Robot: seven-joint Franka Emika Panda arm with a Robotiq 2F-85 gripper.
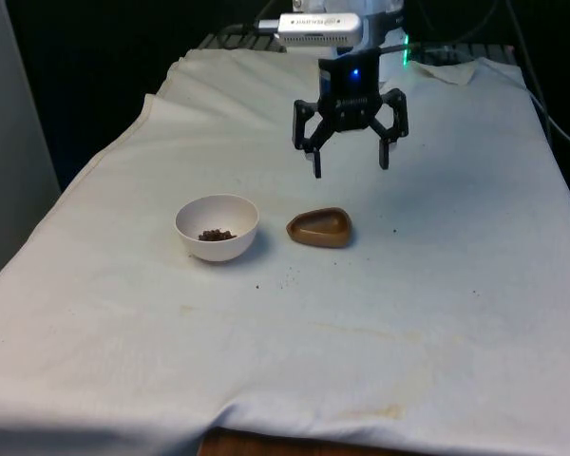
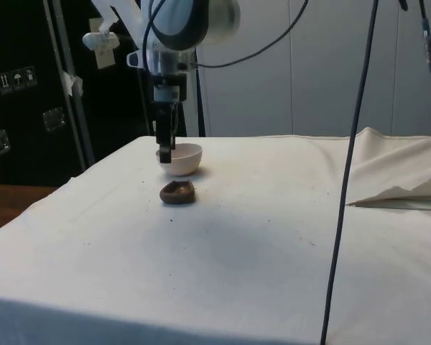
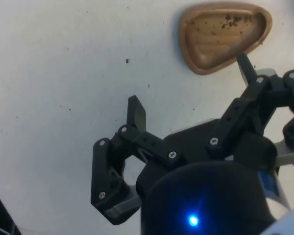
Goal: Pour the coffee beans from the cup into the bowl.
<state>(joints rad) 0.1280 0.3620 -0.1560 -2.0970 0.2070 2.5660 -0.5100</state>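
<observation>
A white bowl sits on the cloth with a small heap of coffee beans inside. Beside it, toward the front view's right, lies a shallow brown teardrop-shaped wooden cup. In the wrist view this cup holds only a few dark crumbs. My gripper hangs open above the cloth, a little to the front view's right of the wooden cup, with nothing between its fingers. In the side view the gripper hovers in front of the bowl, and the cup lies nearer the camera than the bowl.
A few dark crumbs dot the cloth in front of the cup. A black cable hangs down in the side view. The cloth is rumpled at the far right corner. The table's front edge shows bare wood.
</observation>
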